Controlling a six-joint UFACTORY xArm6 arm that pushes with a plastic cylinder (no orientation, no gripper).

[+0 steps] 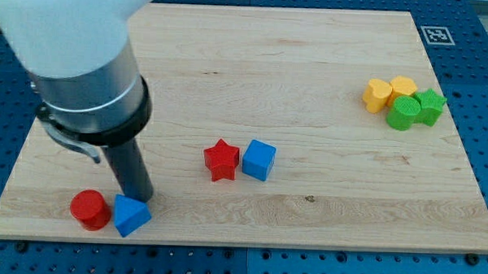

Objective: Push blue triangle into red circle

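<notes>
Board (311, 66) of pale wood fills most of the view, one piece, lying on a blue pegged surface. Over its left part hangs the arm's pale body with a grey collar, and from it one dark rod runs down. My tip (141, 198) sits at the upper edge of the blue triangle (131, 214), touching or all but touching it; the rod has no pincer, so no jaw state can be told.

Eight blocks lie on the board. Two are blue: the triangle near the view's bottom left, and a blue cube (259, 160) near the middle. Two are red: the red circle (89, 209), just left of the triangle and about touching it, and a red star (221, 160) set against the cube's left side. Two yellow blocks (389, 92) and two green blocks (417, 108) crowd together at the view's upper right, shapes hard to make out.
</notes>
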